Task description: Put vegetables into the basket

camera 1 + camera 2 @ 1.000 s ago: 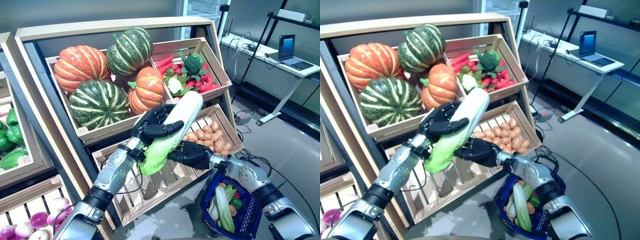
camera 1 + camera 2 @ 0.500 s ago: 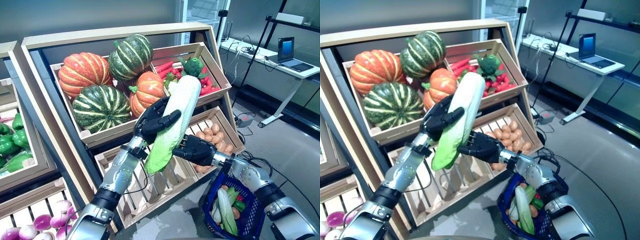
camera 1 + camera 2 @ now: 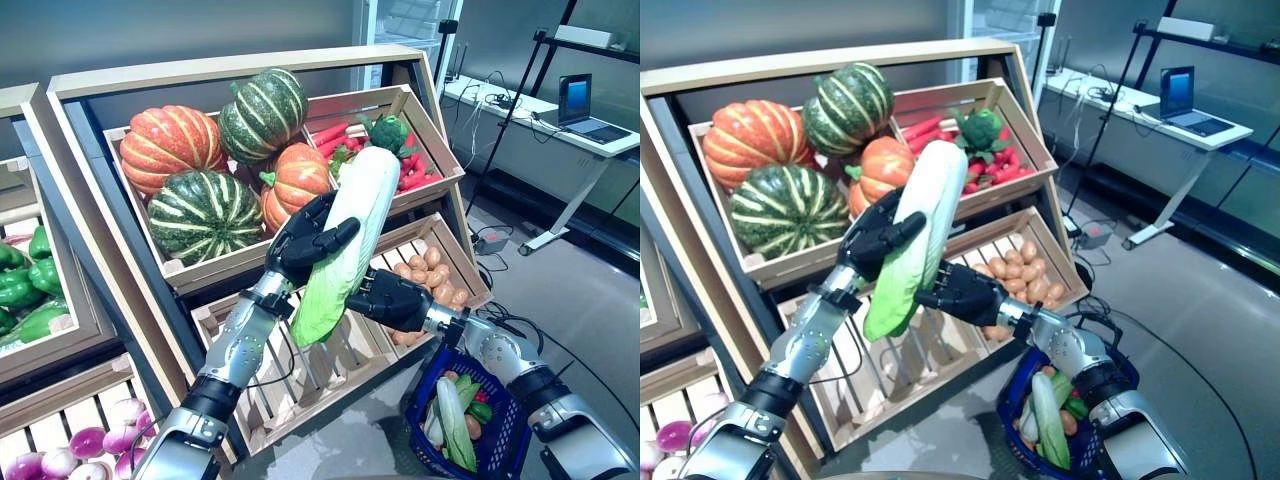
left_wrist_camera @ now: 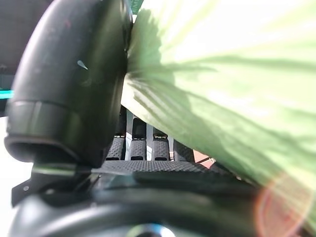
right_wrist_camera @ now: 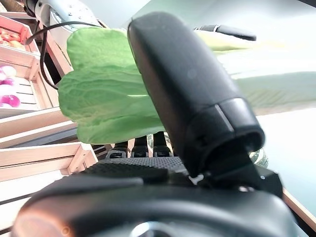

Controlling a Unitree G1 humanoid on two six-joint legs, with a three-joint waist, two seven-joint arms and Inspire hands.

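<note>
A long napa cabbage, white at the top and leafy green at the bottom, is held up nearly upright in front of the wooden stand. My left hand is curled round its middle; the left wrist view shows the leaf pressed against the thumb. My right hand is open at the leafy lower end, on the right side, with the leaf between its thumb and its fingers. The blue basket stands on the floor at the lower right, below my right forearm. It holds a long white-green vegetable and other green and orange ones.
The slanted wooden stand with its crates is right behind the cabbage. A slatted crate lies under both hands. A second stand is at the left. A white desk with a laptop stands at the far right, across open floor.
The cabbage has risen and turned more upright in front of the stand, with both hands staying at it. The view has shifted a little.
</note>
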